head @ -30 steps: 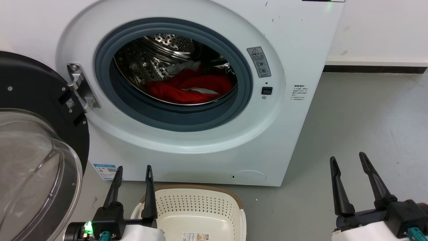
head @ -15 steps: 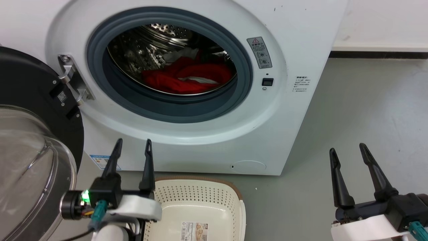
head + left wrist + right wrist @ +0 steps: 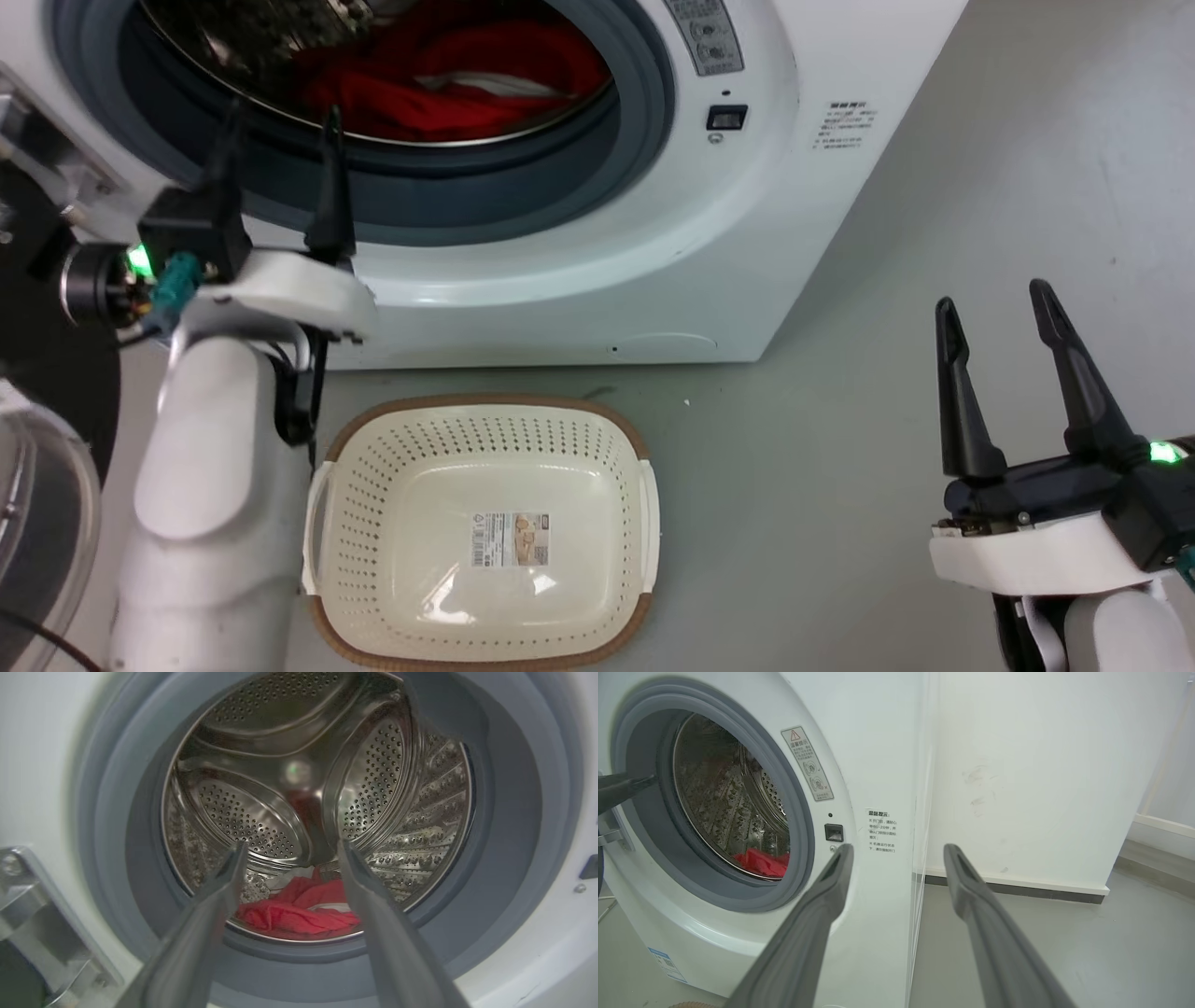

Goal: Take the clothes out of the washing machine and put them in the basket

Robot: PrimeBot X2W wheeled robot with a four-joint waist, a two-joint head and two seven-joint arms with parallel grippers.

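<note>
The washing machine [image 3: 747,233] stands with its porthole open. Red clothes [image 3: 448,79] with a white panel lie in the bottom of the steel drum. My left gripper [image 3: 280,112] is open and held up at the lower left of the grey gasket, outside the drum. In the left wrist view the left gripper [image 3: 292,843] points into the drum, the clothes [image 3: 299,912] showing low between its fingers. The cream basket [image 3: 481,403] sits on the floor below the porthole, nothing in it but its label. My right gripper [image 3: 992,294] hangs open over the floor to the machine's right.
The machine's black-rimmed glass door [image 3: 56,373] is swung open at the far left, close beside my left forearm. Grey floor [image 3: 840,448] stretches right of the basket. In the right wrist view a white wall [image 3: 1041,788] with a dark skirting stands beside the machine [image 3: 878,742].
The head camera has tilted down, so the whole picture shifted. My left gripper has moved forward to the porthole's gasket, still open. The right gripper has moved a little.
</note>
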